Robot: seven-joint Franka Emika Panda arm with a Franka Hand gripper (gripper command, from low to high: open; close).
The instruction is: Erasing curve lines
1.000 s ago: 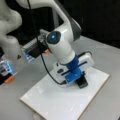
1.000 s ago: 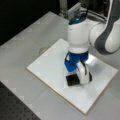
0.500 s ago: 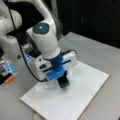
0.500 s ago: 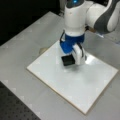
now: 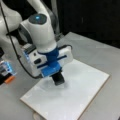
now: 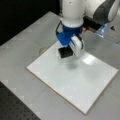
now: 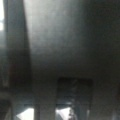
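Your blue-and-white gripper (image 5: pixel 58 79) (image 6: pixel 67 52) is clenched on a small black block eraser (image 5: pixel 58 80) (image 6: pixel 65 52), holding it above the white rectangular board (image 5: pixel 82 92) (image 6: pixel 82 82) in both front views. You see no curve lines there; the eraser may cover them.

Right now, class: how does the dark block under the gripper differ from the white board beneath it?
The block is black; the board is white. The block is small, sitting at the gripper; the board is far larger, lying flat on the grey table. Both look rectangular. No curve lines show on the board.
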